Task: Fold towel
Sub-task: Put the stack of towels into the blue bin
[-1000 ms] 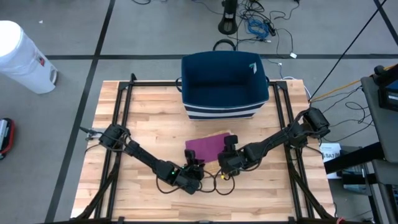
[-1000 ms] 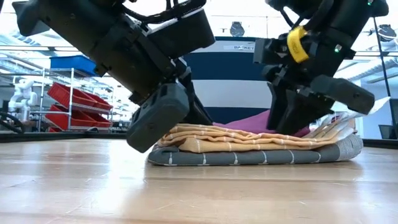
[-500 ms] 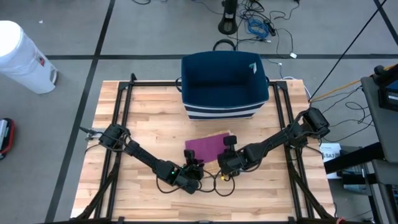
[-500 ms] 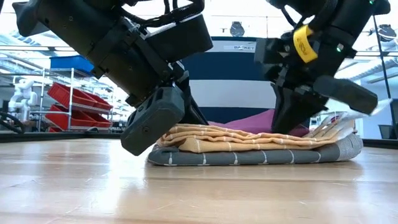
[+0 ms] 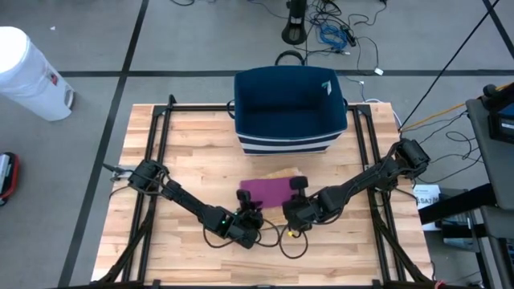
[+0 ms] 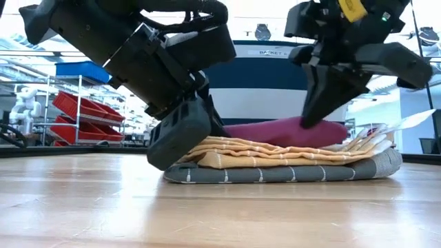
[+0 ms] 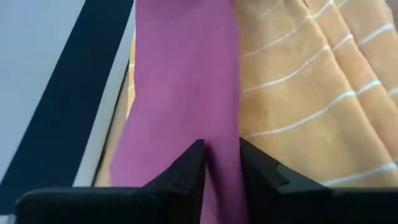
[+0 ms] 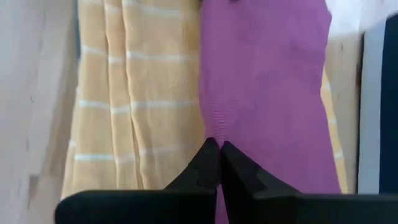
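Where basket [image 5: 290, 108] stands behind, towel [image 5: 267, 190] pinched

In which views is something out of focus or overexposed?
Low view: the bright room behind is washed out and the left gripper looms large. Left wrist view: the purple towel close to the lens looks soft. High view: evenly lit.

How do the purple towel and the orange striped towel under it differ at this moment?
The purple towel is plain; the orange striped towel carries thin white lines. The purple one is gripped at its near edge by the right gripper, with the left gripper still open around it, while the orange one lies flat and untouched. The purple one sits on top; the orange one rests on a grey towel. Both belong to one stack.
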### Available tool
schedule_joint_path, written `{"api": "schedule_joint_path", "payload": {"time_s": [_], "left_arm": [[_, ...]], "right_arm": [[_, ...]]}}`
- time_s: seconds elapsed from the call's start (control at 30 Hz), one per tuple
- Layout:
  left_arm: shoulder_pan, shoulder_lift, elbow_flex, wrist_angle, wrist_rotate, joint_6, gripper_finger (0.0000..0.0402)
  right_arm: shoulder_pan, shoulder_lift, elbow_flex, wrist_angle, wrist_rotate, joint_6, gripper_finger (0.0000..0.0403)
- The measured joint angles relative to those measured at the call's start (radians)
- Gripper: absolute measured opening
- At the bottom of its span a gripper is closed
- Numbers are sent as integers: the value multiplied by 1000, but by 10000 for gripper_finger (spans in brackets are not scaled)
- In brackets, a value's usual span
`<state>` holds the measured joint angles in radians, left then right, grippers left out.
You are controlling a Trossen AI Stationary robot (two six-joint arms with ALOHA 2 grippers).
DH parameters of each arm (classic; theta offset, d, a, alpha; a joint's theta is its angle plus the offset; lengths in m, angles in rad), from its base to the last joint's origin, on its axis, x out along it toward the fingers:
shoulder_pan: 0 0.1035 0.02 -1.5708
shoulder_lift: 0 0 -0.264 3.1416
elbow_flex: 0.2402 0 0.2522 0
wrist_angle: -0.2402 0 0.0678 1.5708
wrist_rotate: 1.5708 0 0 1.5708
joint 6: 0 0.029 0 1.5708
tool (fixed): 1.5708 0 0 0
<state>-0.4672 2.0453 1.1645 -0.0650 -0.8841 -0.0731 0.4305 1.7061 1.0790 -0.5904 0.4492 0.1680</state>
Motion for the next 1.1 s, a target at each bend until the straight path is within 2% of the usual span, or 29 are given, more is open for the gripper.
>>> {"api": "schedule_joint_path", "payload": {"time_s": [0.23, 0.43, 0.5, 0.63, 0.83, 1.0, 1.1], "left_arm": [[-9, 0, 68, -96, 8, 64, 10], [-36, 1, 160, -147, 15, 127, 5], [-44, 1, 190, -168, 54, 133, 4], [-44, 1, 210, -199, 130, 108, 3], [-46, 1, 210, -272, 147, 34, 2], [-41, 1, 211, -270, 227, 24, 3], [-24, 7, 212, -264, 344, 19, 4]], "right_arm": [[17, 0, 0, -61, 0, 29, 0], [31, -4, 1, -110, -4, 30, 0], [41, -9, 1, -121, -9, 30, 0], [63, -16, 3, -125, -45, 32, 0], [113, -17, 15, -128, -103, 56, 0], [139, -17, 16, -120, -135, 78, 0], [140, -17, 15, -116, -143, 82, 0]]}}
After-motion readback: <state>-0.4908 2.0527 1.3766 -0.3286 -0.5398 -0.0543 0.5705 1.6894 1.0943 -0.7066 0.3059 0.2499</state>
